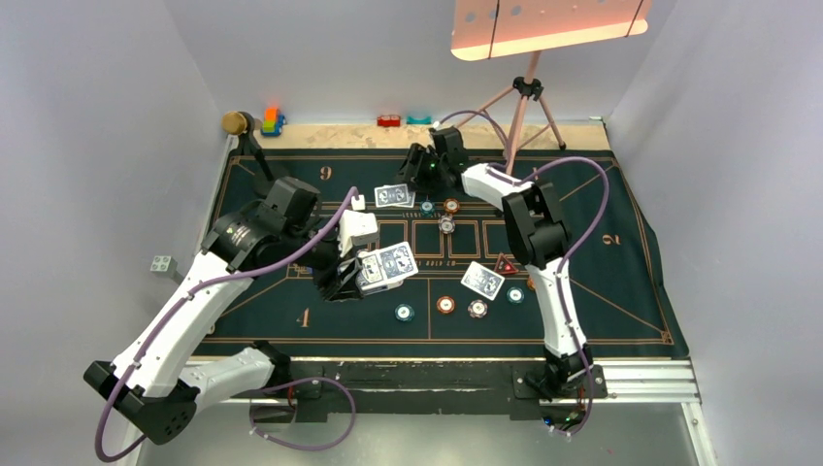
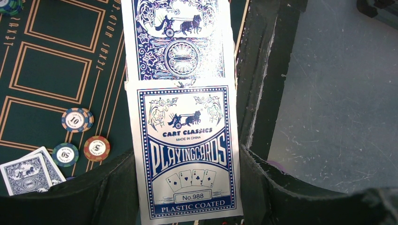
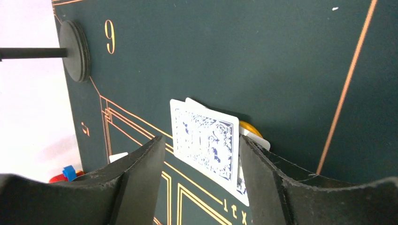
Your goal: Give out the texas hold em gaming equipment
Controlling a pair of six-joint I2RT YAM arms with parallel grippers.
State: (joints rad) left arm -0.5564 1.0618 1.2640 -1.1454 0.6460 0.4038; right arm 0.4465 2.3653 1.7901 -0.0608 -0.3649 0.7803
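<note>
My left gripper (image 1: 361, 274) is shut on a blue-and-white playing card box (image 1: 386, 265) and holds it above the mat's centre-left. In the left wrist view the box (image 2: 185, 117) fills the gap between my fingers (image 2: 256, 173), and a blue-backed card (image 2: 178, 37) lies beyond its top. My right gripper (image 1: 419, 170) is open at the far side, low over two blue-backed cards (image 1: 395, 195). In the right wrist view these cards (image 3: 204, 140) lie on the mat between my fingers, with a yellow button (image 3: 249, 127) behind them. Another card lies by a red triangle marker (image 1: 504, 264).
Teal (image 1: 404, 312), orange (image 1: 445, 304) and white (image 1: 477, 309) chips lie near the front, three more around the far orange chip (image 1: 451, 205). The green felt mat (image 1: 602, 282) covers the table. Toy blocks (image 1: 273, 121) and a lamp tripod (image 1: 529, 97) stand at the back.
</note>
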